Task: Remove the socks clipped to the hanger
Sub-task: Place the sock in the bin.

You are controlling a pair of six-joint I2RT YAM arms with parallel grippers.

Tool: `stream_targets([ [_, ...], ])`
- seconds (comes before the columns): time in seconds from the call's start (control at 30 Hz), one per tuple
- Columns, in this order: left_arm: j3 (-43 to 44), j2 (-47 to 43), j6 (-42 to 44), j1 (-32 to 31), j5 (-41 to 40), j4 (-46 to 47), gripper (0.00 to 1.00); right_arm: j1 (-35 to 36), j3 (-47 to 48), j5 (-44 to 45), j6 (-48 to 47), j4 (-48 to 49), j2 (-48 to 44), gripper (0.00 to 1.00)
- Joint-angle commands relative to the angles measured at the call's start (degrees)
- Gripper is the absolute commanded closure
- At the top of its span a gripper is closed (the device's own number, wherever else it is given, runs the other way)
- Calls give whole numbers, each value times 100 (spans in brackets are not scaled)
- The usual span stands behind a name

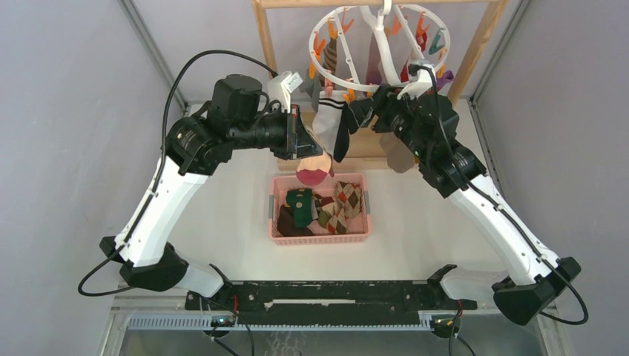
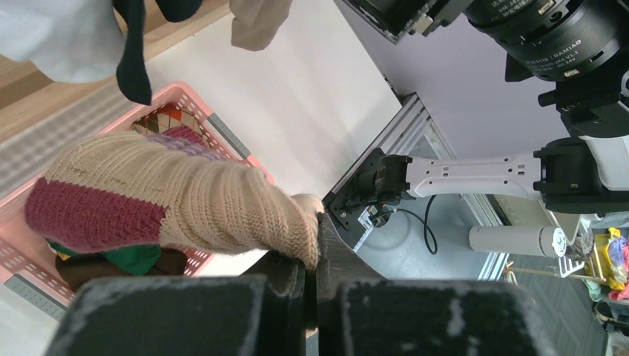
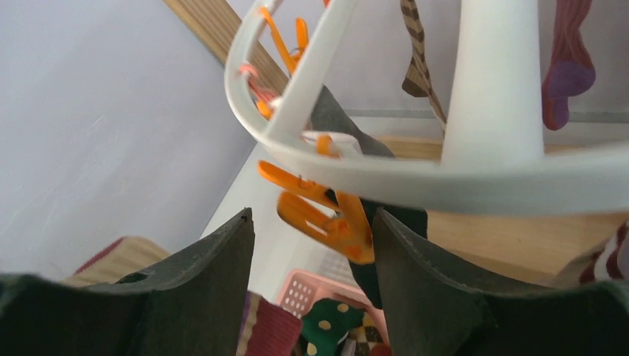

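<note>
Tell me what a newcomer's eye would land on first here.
The white ring hanger hangs at the back of the table, socks dangling from it. Below it, the left gripper is shut on a beige and maroon knit sock above the pink basket. The right gripper has its open fingers either side of an orange clip.
</note>
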Motion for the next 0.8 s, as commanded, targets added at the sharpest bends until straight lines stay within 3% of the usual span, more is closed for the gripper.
stream_targets([
  [0.0, -175, -89, 11, 23, 97, 246, 100, -51, -197, -176, 100, -274, -412, 33],
  [0.2, -773, -203, -61, 22, 258, 495, 100, -173, -479, -306, 109, -710, -874, 33],
  [0.5, -2421, -817, -441, 10, 427, 1269, 100, -238, -783, -496, 218, -1276, -1420, 33],
  [0.77, -3681, -1006, -615, 9, 239, 1943, 92, -248, -929, -748, 249, -1557, -1590, 33],
])
